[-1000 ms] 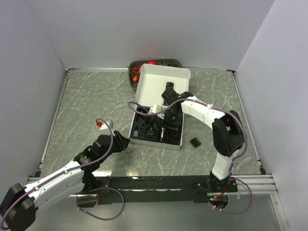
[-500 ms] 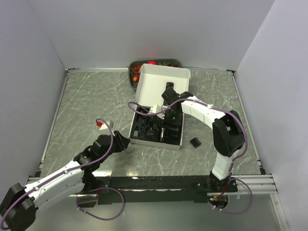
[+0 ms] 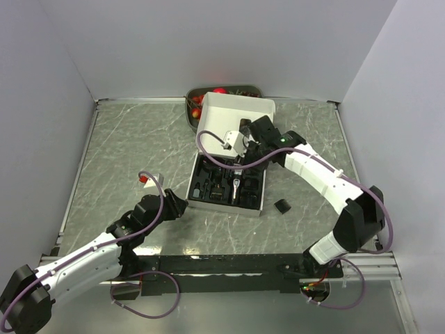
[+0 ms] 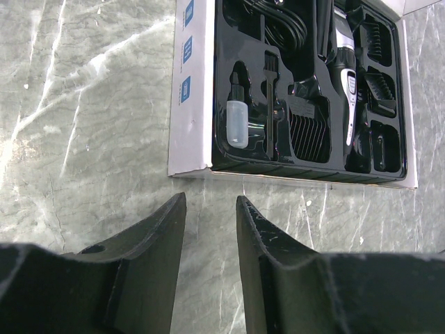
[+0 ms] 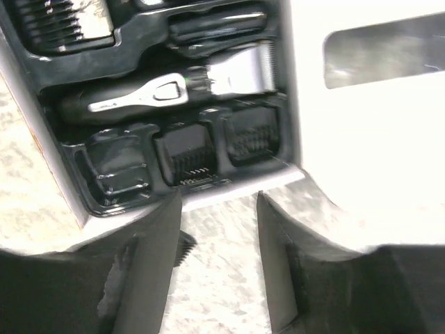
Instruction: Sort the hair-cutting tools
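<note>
Nearest the arm bases, the left end effector (image 4: 208, 209) hangs low over the counter (image 3: 125, 146), just short of the near wall of the white box (image 4: 189, 104). Its 2 fingers stand partly apart with only bare stone in the gap. It is released, gripping nothing and touching nothing.

A little farther out, to the right of the box, a loose black piece (image 3: 281, 206) lies on the counter, near the box but apart from it (the right wrist view catches only its ribbed edge beside a finger).

The box holds a black tray (image 4: 278, 165). On its left side a white bottle (image 4: 237, 124) and a thin brush (image 4: 270, 104) sit in pockets. The hair clipper (image 4: 345, 83) lies lengthwise toward the right, its silver face up. Comb guards (image 5: 184, 153) fill 2 neighbouring pockets along the right edge, just beside the clipper.

The right end effector (image 5: 217, 209) is moving above that right edge, fingers released and moderately wide. Nothing sits between them, and the box rim and counter show through the gap. No contact with the clipper or the guards can be seen.

Beyond, the box's lid (image 3: 233, 118) lies open. Behind it, at the far edge, sits a grey tray of fruit (image 3: 245, 89).
</note>
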Tool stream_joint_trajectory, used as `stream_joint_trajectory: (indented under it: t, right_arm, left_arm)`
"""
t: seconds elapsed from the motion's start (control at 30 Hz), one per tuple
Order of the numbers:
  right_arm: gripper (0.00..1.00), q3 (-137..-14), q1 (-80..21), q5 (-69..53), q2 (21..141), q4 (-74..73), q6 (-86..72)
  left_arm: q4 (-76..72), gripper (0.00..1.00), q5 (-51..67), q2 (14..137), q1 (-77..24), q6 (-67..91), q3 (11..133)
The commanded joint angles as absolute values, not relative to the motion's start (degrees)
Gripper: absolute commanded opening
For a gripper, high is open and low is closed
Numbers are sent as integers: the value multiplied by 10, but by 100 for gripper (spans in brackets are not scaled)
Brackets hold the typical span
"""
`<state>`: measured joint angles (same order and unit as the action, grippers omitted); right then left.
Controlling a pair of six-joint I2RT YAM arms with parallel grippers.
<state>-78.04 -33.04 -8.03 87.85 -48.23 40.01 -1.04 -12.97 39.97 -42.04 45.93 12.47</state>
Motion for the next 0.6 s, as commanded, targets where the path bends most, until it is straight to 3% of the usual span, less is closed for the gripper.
stream_joint_trajectory:
  t: [0.0, 0.1, 0.13, 0.57]
  right_arm:
    - [36, -762, -335, -31, 867, -468, 336]
    - [5, -763, -337, -26, 884, -481, 304]
    - [0, -763, -337, -30, 896, -483, 295]
    - [0, -722, -370, -65, 932, -441, 240]
  left_arm:
    - [-18, 41, -137, 396, -421, 457, 138]
    - [-18, 41, -138, 395, -421, 457, 138]
    - [-18, 41, -139, 395, -421, 457, 138]
    - [-18, 41, -139, 396, -421, 458, 138]
